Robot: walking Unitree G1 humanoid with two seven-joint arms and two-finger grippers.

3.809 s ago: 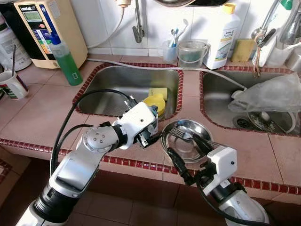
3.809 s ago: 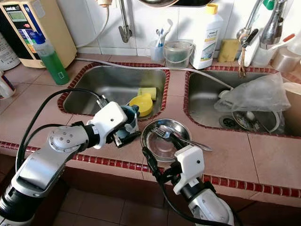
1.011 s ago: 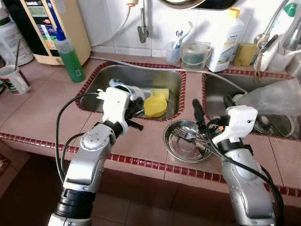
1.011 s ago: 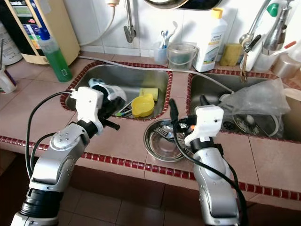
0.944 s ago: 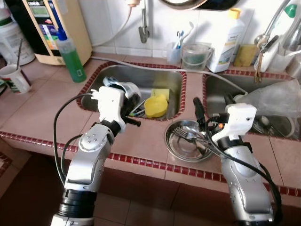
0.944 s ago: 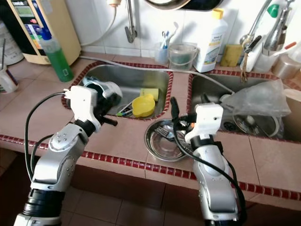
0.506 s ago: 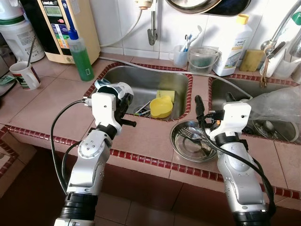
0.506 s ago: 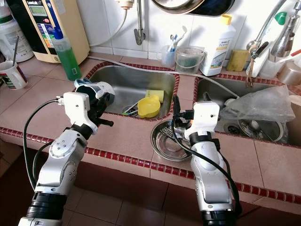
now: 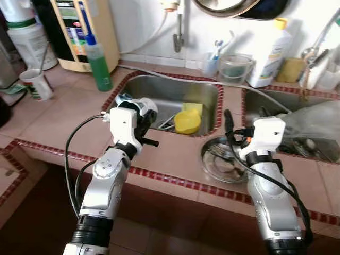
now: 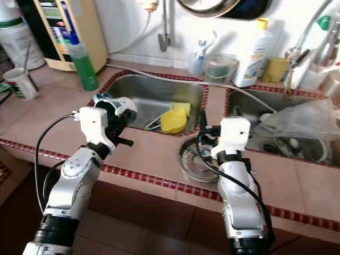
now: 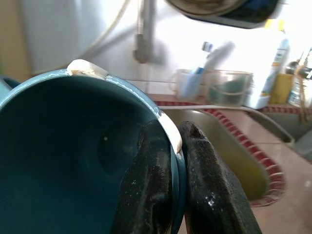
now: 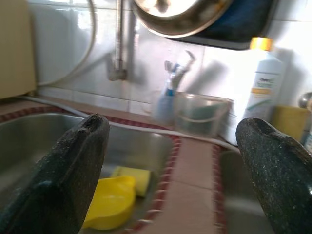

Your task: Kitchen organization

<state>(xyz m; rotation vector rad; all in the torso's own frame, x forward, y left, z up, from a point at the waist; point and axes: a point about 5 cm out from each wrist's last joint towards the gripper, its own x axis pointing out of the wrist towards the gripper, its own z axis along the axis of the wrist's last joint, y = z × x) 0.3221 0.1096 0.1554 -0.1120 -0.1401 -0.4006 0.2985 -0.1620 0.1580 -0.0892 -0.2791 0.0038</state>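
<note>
Here the left gripper (image 11: 176, 170) is clamping the rim of a teal mug (image 11: 73, 161), one black finger inside the rim and one outside, and is holding it up above the near left corner of the left sink (image 9: 159, 93). A white patch is sitting on the mug's rim by the fingers. In that sink a yellow cup (image 9: 187, 121) is lying just beside a yellow sponge (image 9: 194, 108), with some cutlery next to them. The right gripper (image 12: 173, 170) is hanging with its fingers spread wide apart and gripping nothing, raised above the tiled counter (image 9: 69, 119) between the two sinks, over a steel bowl (image 9: 223, 162) that is holding a fork. A clear plastic bag (image 10: 305, 122) is lying over the right sink. Along the back wall are standing a green soap bottle (image 9: 97, 57), a white detergent bottle (image 10: 251, 53) and a clear tub (image 10: 219, 66)
</note>
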